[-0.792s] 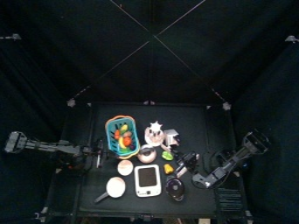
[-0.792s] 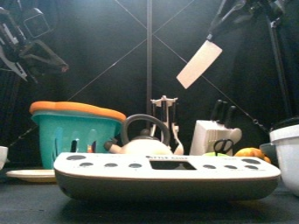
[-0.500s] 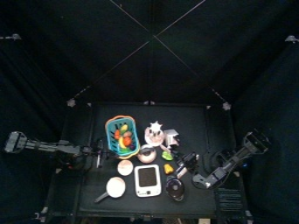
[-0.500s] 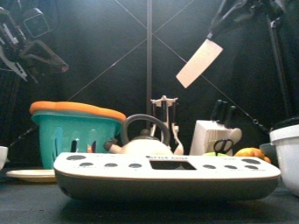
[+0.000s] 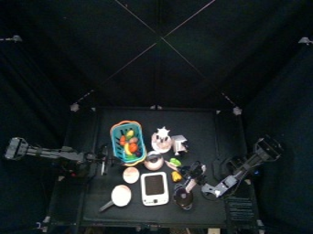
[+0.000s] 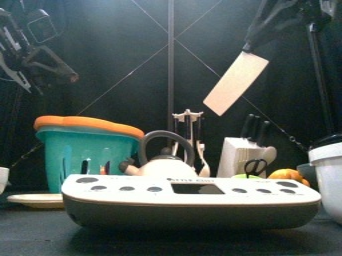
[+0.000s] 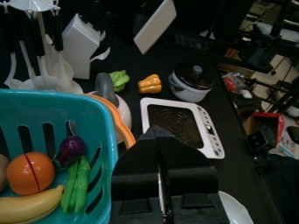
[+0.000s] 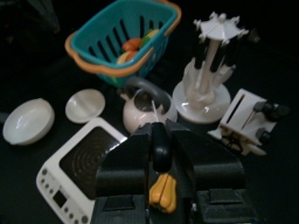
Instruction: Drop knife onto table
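The knife (image 6: 234, 83) hangs high in the air over the right part of the table (image 5: 86, 194), its white blade slanting down to the left and its dark handle running up to the right. My right gripper (image 6: 299, 12) is shut on that handle. In the right wrist view the handle (image 8: 158, 150) shows edge-on between the jaws of the right gripper (image 8: 158, 138). The left wrist view catches the white blade (image 7: 155, 24) far off. My left gripper (image 7: 163, 166) rests shut beside the teal basket, at the table's left.
Below stand a teal basket (image 6: 87, 150) with toy fruit, a white scale-like appliance (image 6: 194, 200) at the front, a kettle (image 6: 167, 158), a utensil rack (image 6: 190, 122), a knife block (image 6: 245, 155), a white pot (image 6: 327, 175) and a plate (image 6: 30, 200).
The knife has shifted slightly right and lower in the front view, still held. The left arm has not moved.
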Robot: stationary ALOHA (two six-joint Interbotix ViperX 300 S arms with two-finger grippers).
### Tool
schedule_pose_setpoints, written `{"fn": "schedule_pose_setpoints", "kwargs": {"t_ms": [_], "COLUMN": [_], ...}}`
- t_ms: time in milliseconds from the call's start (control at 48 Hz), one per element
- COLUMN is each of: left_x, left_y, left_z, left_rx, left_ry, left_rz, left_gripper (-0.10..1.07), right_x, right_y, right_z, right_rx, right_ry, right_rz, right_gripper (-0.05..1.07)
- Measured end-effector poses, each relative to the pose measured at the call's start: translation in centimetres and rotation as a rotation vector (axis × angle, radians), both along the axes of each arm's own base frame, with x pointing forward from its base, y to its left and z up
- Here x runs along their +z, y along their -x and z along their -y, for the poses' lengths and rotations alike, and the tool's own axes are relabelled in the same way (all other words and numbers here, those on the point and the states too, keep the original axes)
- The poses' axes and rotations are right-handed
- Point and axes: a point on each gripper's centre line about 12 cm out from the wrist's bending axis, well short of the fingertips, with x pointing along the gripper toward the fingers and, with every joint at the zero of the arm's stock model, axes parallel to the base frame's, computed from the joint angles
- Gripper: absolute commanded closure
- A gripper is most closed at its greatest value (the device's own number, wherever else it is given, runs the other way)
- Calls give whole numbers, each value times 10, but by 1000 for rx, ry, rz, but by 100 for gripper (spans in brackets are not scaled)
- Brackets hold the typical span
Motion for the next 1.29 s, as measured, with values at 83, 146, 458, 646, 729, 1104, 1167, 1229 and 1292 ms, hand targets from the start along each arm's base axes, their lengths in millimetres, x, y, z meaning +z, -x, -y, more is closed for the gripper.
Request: {"fn": "schedule_pose_setpoints", "kwargs": {"t_ms": [83,146,458,646,729,1104,1167,1229,1292], "left_x": [-1,-1,-1,0,0,0,0,0,0], "left_y": [0,0,0,0,0,0,0,0,0], "left_z": [0,0,0,0,0,0,0,0,-1], "left_rx": [0,-1,0,0,0,3,3,2,3], "left_ry": [1,1,1,1,1,3,3,1,1], "left_rz": [-2,-2,-2,0,0,0,0,0,0], "left_gripper": [100,100,100,100,100,100,100,100,100], "right_x": [-7,-13,-40,-59,-71,-85,-85,-85,-86], "right_y": [2,5,36,52,55,57,58,60,61], "right_z": [0,1,6,9,8,14,15,17,19], "right_rx": [-5,-24,-136,-156,-140,-122,-125,-132,-140], "right_ry": [-32,-65,-275,-352,-383,-468,-473,-479,-483], "right_rz": [-27,-52,-125,-173,-200,-212,-212,-213,-216], "right_gripper": [82,82,82,81,81,81,81,80,78]}}
